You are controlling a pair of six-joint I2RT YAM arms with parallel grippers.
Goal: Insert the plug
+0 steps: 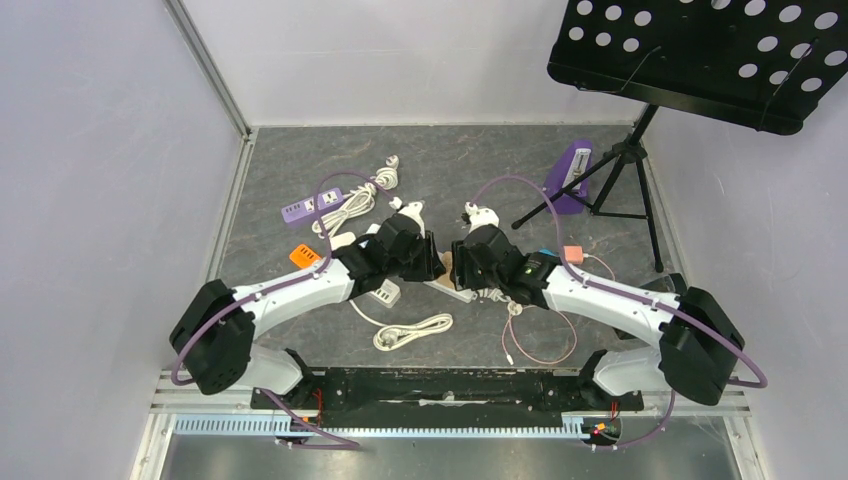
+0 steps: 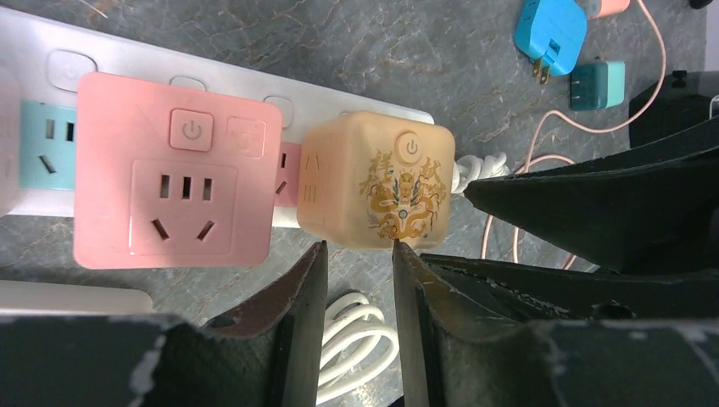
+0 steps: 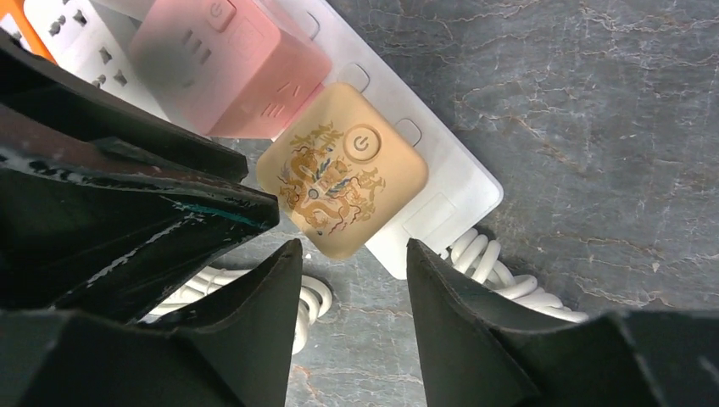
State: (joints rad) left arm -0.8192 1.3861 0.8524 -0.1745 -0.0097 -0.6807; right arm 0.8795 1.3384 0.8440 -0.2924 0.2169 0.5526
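Amber dragon-printed plug (image 2: pixel 373 180) is sitting just ahead of the left pincer (image 2: pixel 358 254) and right pincer (image 3: pixel 353 253), both standing spread, gripping nothing.

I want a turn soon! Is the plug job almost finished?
Nearly, I think. The golden dragon cube sits on the white strip beside the pink cube. The left pincer and right pincer hover open beside it, holding nothing. A last push down may remain.

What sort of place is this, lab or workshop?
Most likely a robot lab test cell: plain white walls box in a grey table, a left arm and right arm are bolted at its near edge, and a white power strip and blue plug lie out.
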